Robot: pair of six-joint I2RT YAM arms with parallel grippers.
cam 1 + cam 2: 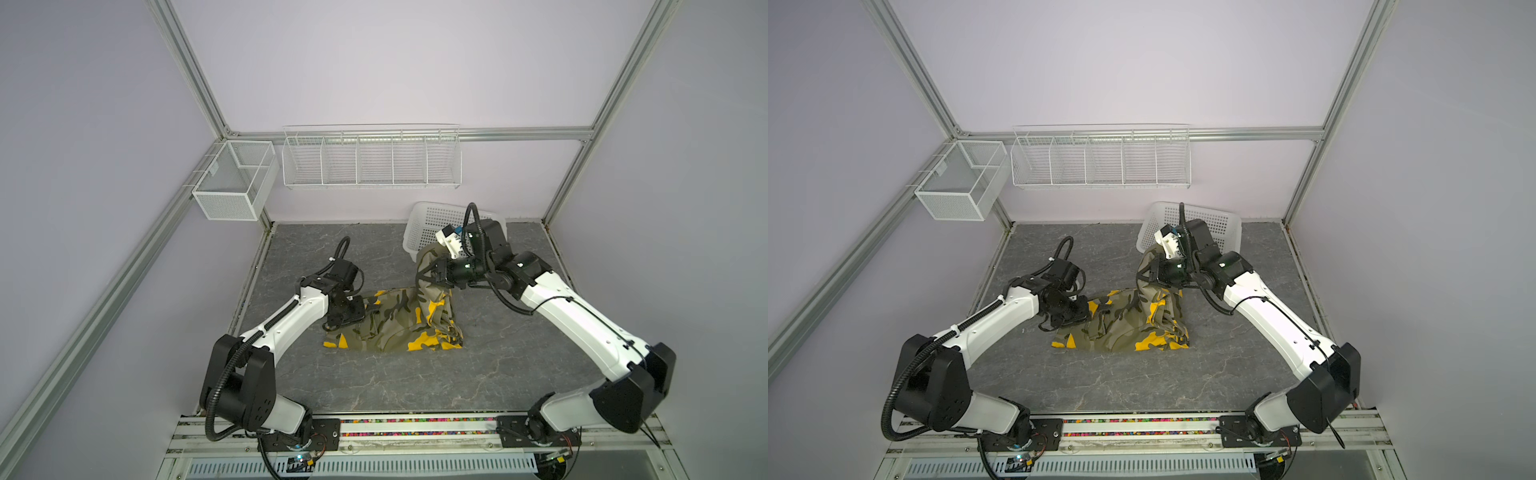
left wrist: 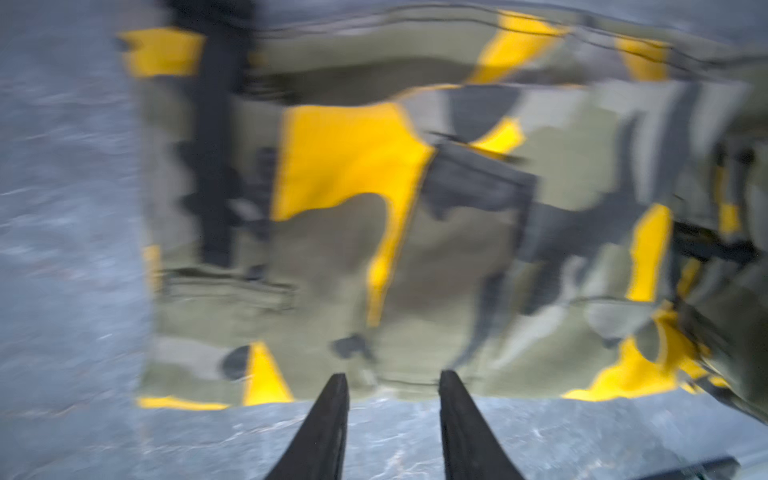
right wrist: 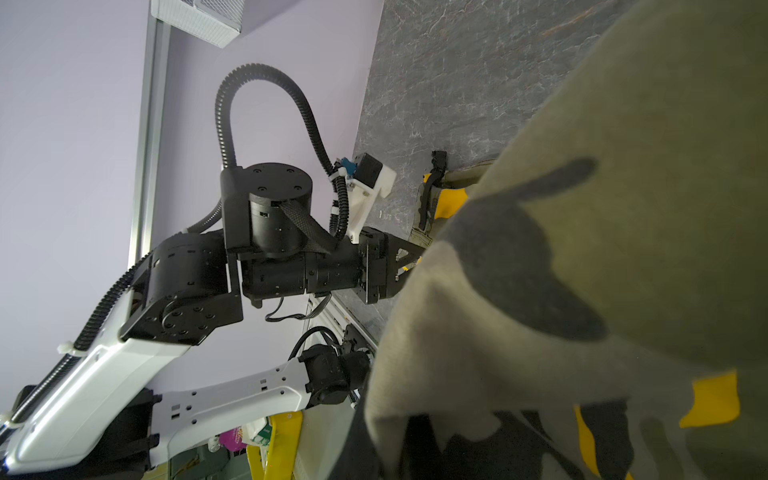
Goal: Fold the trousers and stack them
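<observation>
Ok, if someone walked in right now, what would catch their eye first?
The camouflage cloth trousers with bright yellow patches lie at mid-table, one end hoisted by the shut right end effector. The left end effector is open at their opposite edge, and a white perforated plastic basket sits at the table's back right.

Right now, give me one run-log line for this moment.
task: fold trousers | left end effector: open, empty, at trousers edge | right end effector: shut on trousers, one part held up off table
</observation>
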